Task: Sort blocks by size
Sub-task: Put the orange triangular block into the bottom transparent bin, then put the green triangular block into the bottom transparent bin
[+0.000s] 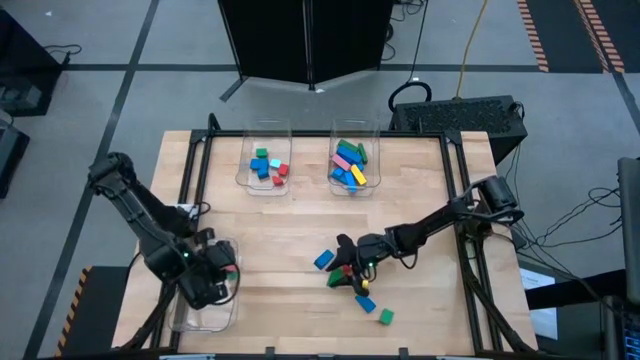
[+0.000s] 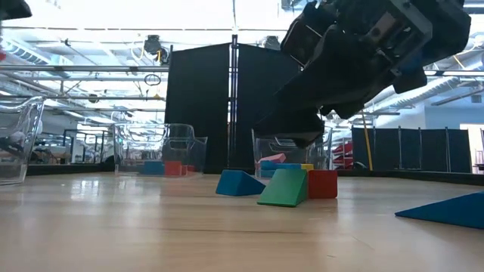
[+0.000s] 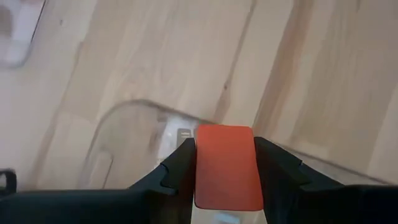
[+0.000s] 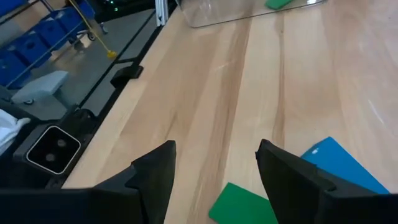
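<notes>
My left gripper [image 1: 228, 268] is at the near left, shut on a red block [image 3: 227, 165] over a clear bin [image 1: 208, 298]. My right gripper [image 1: 348, 262] is open and hangs just above a loose cluster near the table's middle front. The cluster holds a blue block [image 1: 323, 260], a green block [image 2: 286, 187] and a red block [image 2: 323, 183], all on the wood. In the right wrist view the green block [image 4: 242, 205] and the blue block [image 4: 339, 165] lie past the open fingers. Another blue block [image 1: 365, 303] and a green one [image 1: 386, 316] lie nearer the front edge. My left gripper pinches the red block by two opposite sides [image 3: 198, 168] between its two fingers. The block's broad face shows between them. It is lifted clear, above the clear bin's rim [image 3: 124, 115].
Two clear bins stand at the far side, the left one [image 1: 263, 160] and the right one [image 1: 350, 160], each holding several coloured blocks. A black frame rail [image 1: 462, 200] runs along the table's right side. Bare wood lies between the far bins and the cluster.
</notes>
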